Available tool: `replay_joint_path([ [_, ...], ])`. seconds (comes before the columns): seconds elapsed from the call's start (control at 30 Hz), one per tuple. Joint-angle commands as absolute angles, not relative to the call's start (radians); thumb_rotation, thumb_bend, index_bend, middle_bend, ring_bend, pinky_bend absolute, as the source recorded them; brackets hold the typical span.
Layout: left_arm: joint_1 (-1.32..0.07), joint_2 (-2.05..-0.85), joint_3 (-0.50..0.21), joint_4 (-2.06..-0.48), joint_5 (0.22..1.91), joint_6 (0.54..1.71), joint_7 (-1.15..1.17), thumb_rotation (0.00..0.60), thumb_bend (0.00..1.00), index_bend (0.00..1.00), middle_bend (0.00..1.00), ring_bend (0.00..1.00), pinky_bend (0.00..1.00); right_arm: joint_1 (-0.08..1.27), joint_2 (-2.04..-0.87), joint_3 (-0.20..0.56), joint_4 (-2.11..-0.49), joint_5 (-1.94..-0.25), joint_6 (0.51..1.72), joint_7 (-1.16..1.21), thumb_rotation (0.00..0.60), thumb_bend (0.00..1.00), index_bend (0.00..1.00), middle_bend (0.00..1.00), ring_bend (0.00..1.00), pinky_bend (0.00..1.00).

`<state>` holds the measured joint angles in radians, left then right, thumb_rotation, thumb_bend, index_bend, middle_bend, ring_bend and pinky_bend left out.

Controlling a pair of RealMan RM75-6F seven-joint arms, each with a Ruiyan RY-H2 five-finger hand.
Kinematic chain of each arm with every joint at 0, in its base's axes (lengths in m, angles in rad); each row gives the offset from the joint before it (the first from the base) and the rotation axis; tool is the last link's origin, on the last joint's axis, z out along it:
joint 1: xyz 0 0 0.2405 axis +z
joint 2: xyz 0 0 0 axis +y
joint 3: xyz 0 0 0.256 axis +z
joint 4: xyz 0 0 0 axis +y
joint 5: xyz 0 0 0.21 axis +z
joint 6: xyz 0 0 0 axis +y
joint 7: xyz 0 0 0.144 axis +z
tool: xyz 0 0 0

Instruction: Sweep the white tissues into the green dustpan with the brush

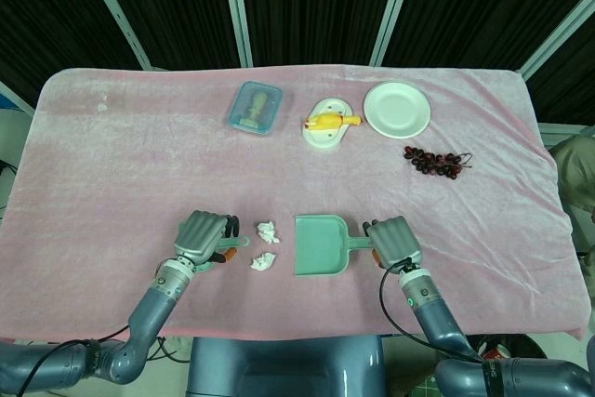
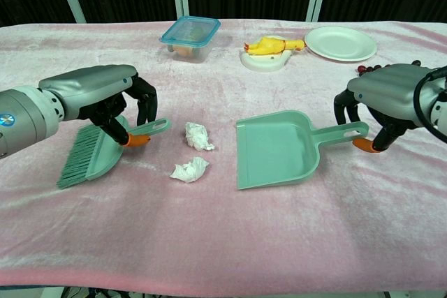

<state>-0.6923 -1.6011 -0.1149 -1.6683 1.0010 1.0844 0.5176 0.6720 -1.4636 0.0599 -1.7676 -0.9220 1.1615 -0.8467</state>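
Observation:
Two crumpled white tissues lie on the pink cloth, one (image 1: pixel 268 231) (image 2: pixel 198 136) farther back and one (image 1: pixel 263 262) (image 2: pixel 189 169) nearer. Just right of them the green dustpan (image 1: pixel 321 246) (image 2: pixel 276 148) lies flat, its mouth facing the tissues. My right hand (image 1: pixel 395 241) (image 2: pixel 387 102) arches over the end of its handle (image 2: pixel 342 132), fingers behind it and thumb in front. Left of the tissues, the green brush (image 2: pixel 94 148) rests with its bristles pointing left under my left hand (image 1: pixel 203 237) (image 2: pixel 105 99), which grips it; the brush handle (image 1: pixel 237 243) (image 2: pixel 150 128) pokes out toward the tissues.
At the back stand a blue lidded box (image 1: pixel 256 107), a yellow rubber chicken (image 1: pixel 332 122) on a white dish, a white plate (image 1: pixel 398 109) and a bunch of dark grapes (image 1: pixel 432 162). The table's front edge runs just below both hands.

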Motion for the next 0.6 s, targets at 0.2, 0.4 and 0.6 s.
replay_joint_path([
  [0.2, -0.689, -1.601, -0.118, -1.682, 1.007, 1.093, 0.516, 0.6, 0.42, 0.65, 0.68, 0.86, 1.0, 0.669, -1.469, 0.047, -1.763, -0.918, 1.157, -0.846, 0.6, 0.46, 0.61, 0.54, 0.66, 0.77],
  [0.4, -0.688, -1.605, -0.117, -1.676, 1.01, 1.094, 0.511, 0.6, 0.42, 0.65, 0.68, 0.86, 1.0, 0.671, -1.479, 0.046, -1.751, -0.914, 1.157, -0.845, 0.6, 0.46, 0.61, 0.54, 0.66, 0.77],
  [0.6, -0.689, -1.613, -0.122, -1.671, 1.011, 1.088, 0.499, 0.6, 0.42, 0.65, 0.68, 0.86, 1.0, 0.673, -1.477, 0.048, -1.75, -0.911, 1.155, -0.844, 0.6, 0.46, 0.61, 0.54, 0.66, 0.77],
])
